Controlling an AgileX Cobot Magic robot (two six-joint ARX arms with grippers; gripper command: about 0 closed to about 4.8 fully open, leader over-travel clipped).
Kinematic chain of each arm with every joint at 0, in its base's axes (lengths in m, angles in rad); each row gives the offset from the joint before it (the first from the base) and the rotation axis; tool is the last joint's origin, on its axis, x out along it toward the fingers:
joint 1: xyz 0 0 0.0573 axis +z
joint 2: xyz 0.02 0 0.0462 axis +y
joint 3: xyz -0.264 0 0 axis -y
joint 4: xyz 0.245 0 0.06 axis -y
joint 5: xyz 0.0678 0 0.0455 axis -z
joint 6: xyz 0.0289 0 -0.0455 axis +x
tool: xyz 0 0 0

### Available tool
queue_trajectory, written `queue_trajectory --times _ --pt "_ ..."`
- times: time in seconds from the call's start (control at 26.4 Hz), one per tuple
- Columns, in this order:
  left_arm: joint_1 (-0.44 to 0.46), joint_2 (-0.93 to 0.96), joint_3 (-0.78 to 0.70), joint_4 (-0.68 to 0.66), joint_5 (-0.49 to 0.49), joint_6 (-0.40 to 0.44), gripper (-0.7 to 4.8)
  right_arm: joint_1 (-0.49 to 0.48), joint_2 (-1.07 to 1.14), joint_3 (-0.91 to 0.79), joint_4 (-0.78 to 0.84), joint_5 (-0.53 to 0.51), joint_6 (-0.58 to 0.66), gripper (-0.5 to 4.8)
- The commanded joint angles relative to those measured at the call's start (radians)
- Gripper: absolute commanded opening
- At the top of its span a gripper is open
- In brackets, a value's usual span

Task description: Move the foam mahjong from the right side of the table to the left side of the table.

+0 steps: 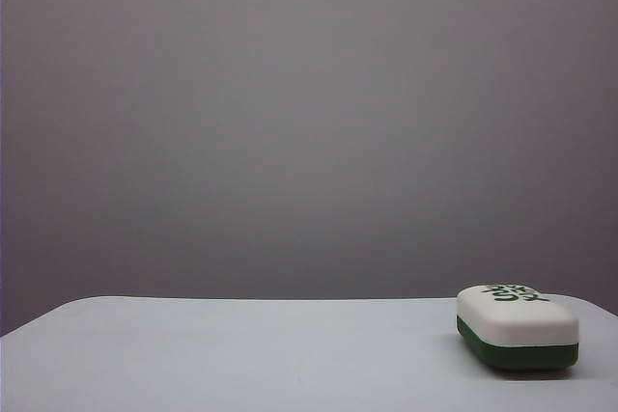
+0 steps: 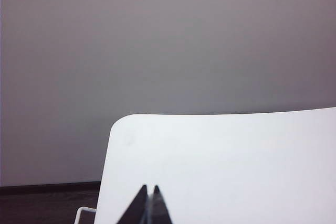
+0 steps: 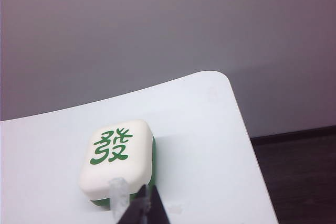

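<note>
On the table's right, the mahjong lies unheld; my right gripper and left gripper look pinched closed, so descending now could shove it.

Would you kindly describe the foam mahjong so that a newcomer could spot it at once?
Start from the white table and follow it to its right end, near the rounded far corner. There the foam mahjong lies flat, a rounded block with a white top over a dark green base, a green character on its face.
</note>
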Motion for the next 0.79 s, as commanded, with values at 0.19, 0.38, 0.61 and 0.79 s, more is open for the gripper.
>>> queue_trajectory --times 0.19,0.38,0.61,0.79 --pt "0.001 0.0 0.005 -0.003 -0.002 0.004 -0.02 0.0 0.0 -0.006 0.004 0.006 -0.001 -0.05" --pt "0.001 0.0 0.015 0.003 0.021 -0.097 -0.05 0.0 0.0 -0.006 0.011 0.003 0.003 -0.05" --pt "0.003 0.027 0.087 0.019 0.027 -0.12 -0.05 0.001 0.0 0.014 0.077 -0.056 0.096 -0.05" --pt "0.002 0.327 0.286 0.066 0.096 -0.06 -0.05 0.001 0.01 0.097 0.084 -0.01 0.113 -0.05"
